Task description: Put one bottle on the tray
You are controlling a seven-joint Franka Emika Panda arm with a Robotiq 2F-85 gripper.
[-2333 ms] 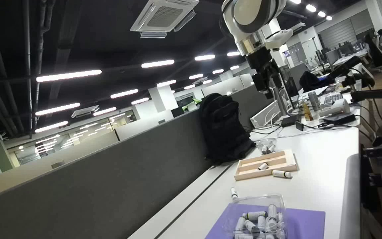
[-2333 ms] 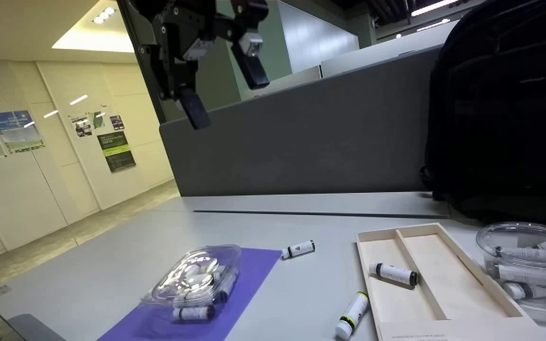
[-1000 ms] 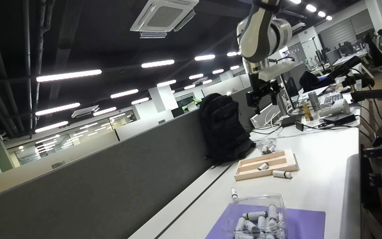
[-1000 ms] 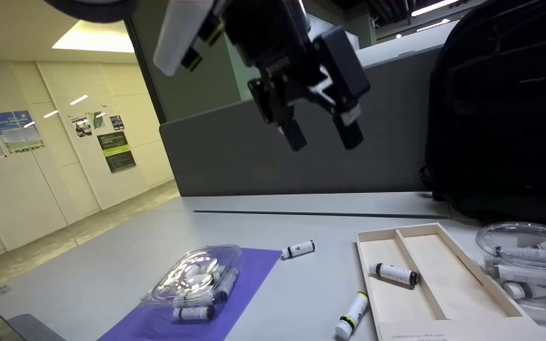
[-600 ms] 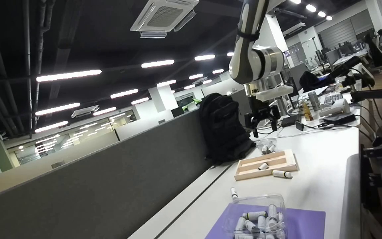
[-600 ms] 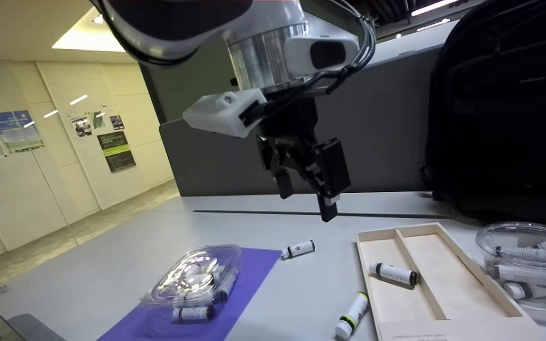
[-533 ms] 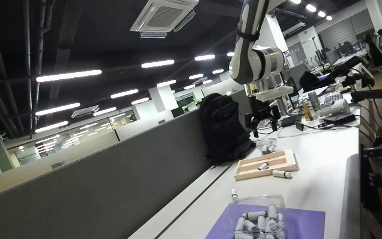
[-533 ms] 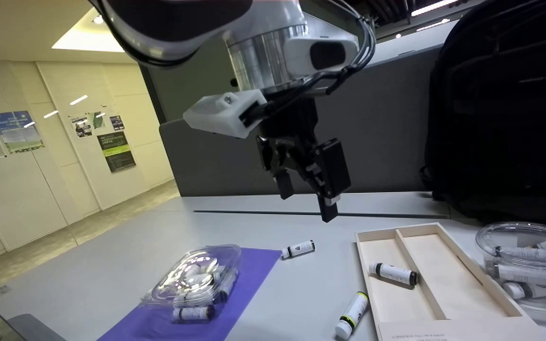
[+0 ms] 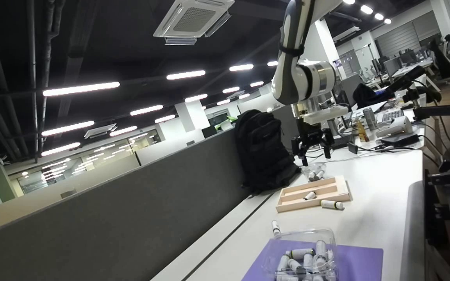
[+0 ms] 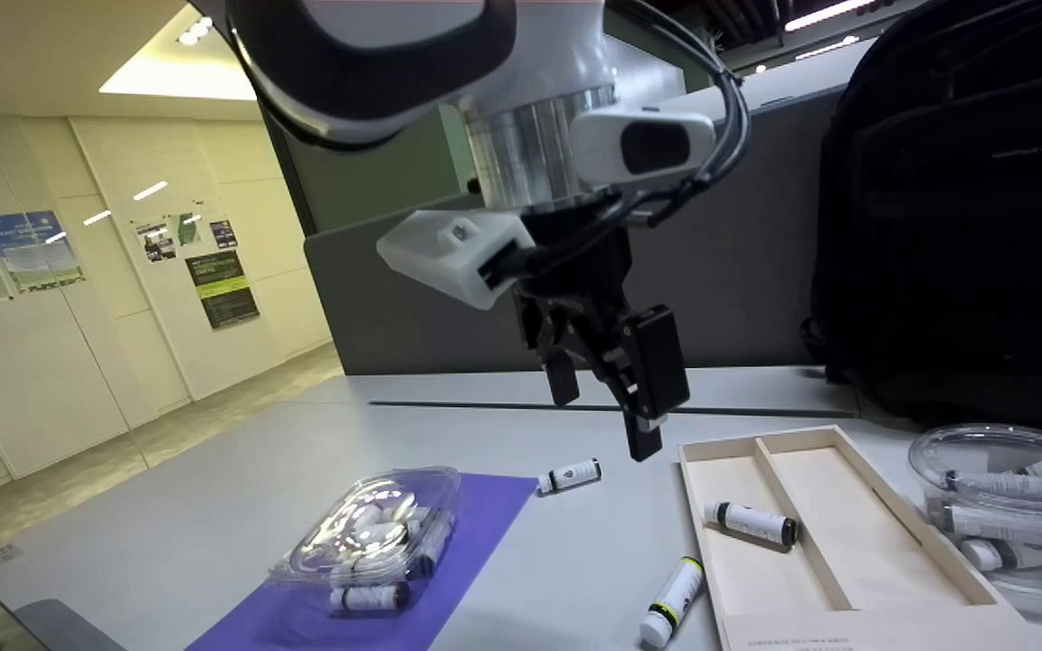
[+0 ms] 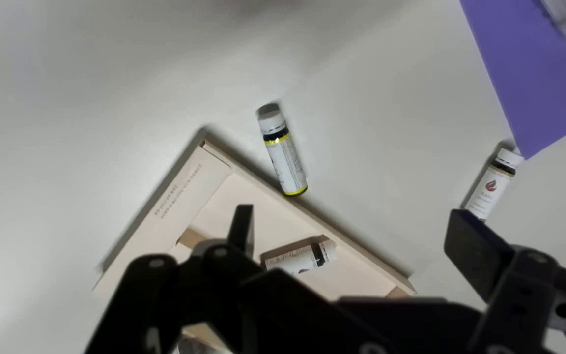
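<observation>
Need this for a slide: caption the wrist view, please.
Open pincer above the desk, one bottle in the tray, another bottle beside it, a third bottle by the purple mat.

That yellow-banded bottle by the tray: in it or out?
Out: in the wrist view the yellow-banded bottle lies on its side on the table, just outside the tray.

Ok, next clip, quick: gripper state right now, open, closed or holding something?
Gripper: open, fingers spread apart, holding nothing.
</observation>
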